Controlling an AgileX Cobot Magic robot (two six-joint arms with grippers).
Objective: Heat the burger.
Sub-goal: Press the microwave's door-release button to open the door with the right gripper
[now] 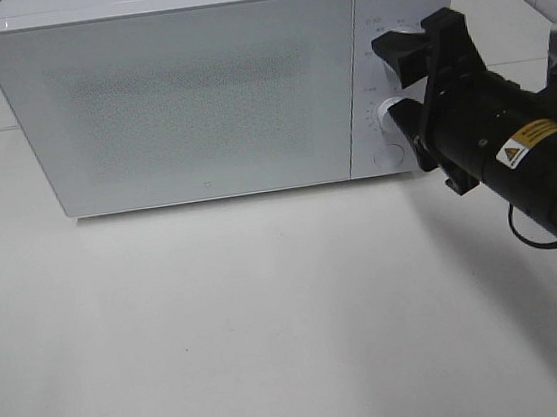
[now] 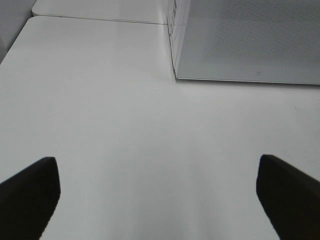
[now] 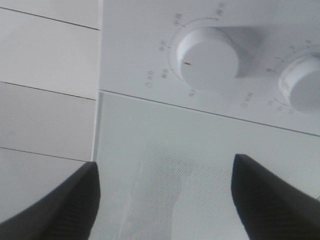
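The burger is out of view in every frame. A white microwave [image 1: 185,93] stands at the back of the table with its door shut; nothing shows through the frosted panel. My right gripper [image 1: 397,84] is open just in front of the microwave's control panel, turned so one finger is above the other, with nothing between them. In the right wrist view the right gripper [image 3: 165,165] faces the door edge below two white knobs [image 3: 207,57]. My left gripper [image 2: 157,162] is open and empty over bare table, off the microwave's [image 2: 250,40] left front corner.
The lower knob [image 1: 386,116] and a round button [image 1: 388,154] sit on the panel beside the right fingers. The white table [image 1: 271,320] stretches in front of the microwave. A tiled wall lies behind at the right.
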